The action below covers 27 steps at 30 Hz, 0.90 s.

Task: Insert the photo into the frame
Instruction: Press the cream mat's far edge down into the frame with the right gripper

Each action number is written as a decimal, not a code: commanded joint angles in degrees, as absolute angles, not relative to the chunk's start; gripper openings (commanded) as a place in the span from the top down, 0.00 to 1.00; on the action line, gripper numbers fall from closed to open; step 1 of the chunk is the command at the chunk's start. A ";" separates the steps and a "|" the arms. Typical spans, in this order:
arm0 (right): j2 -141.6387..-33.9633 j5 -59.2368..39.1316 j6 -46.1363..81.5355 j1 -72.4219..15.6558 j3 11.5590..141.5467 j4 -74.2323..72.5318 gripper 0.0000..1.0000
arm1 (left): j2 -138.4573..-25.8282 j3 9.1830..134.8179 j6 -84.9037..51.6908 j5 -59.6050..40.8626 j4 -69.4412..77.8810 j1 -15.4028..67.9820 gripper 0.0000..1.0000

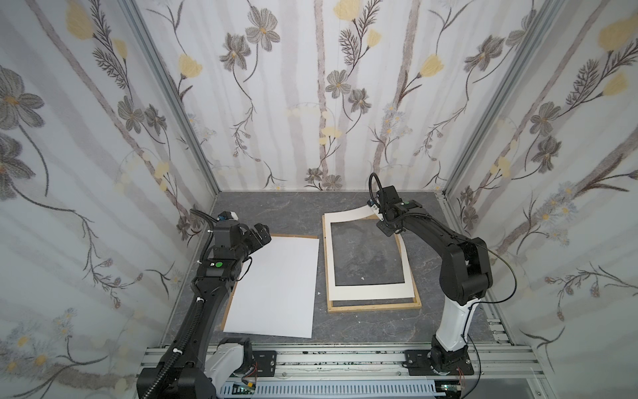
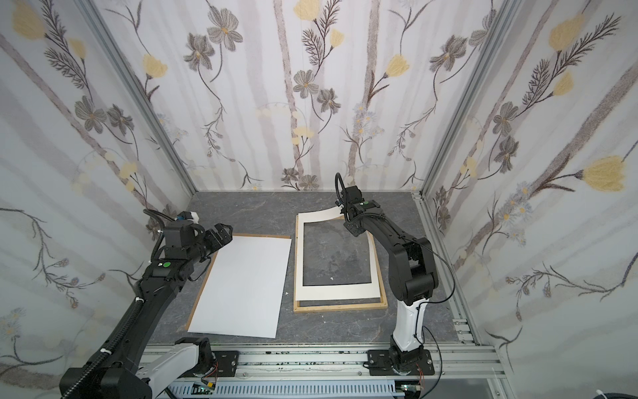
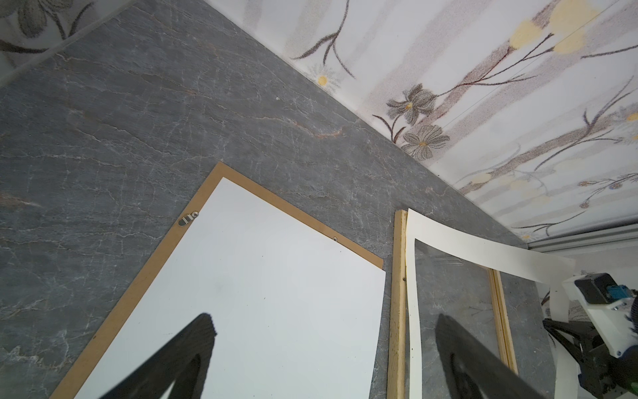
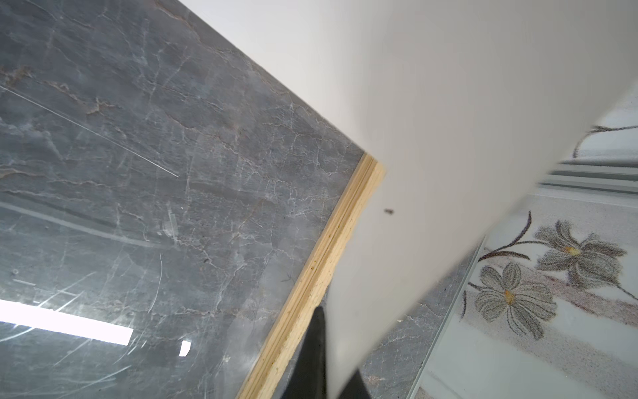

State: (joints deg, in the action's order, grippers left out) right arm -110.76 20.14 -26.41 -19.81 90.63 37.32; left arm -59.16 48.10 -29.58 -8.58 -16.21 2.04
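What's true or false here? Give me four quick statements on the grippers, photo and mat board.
1. The right gripper is shut on a raised corner of the mat board. True.
2. The photo lies inside the frame. False: it lies white side up on the backing panel, beside the frame.
3. The left gripper is open and holds nothing. True.
4. The mat board lies fully flat. False: it rests on the frame with its far corner curled up.

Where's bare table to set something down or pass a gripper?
Free: the far table strip along the back wall; the near strip between frame and front rail. Crowded: narrow gap between photo and frame; right gripper pinches the mat at the frame's far corner.
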 commanded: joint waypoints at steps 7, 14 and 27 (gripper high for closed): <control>-111.64 20.85 -28.79 -19.69 89.27 34.99 1.00 | -59.06 47.93 -29.63 -8.31 -14.50 2.08 0.00; -109.95 22.01 -29.06 -19.33 86.59 33.95 1.00 | -59.06 47.70 -29.60 -8.35 -14.51 2.02 0.00; -107.88 20.60 -29.71 -18.98 85.96 32.78 1.00 | -58.89 47.99 -29.50 -8.57 -14.77 2.02 0.00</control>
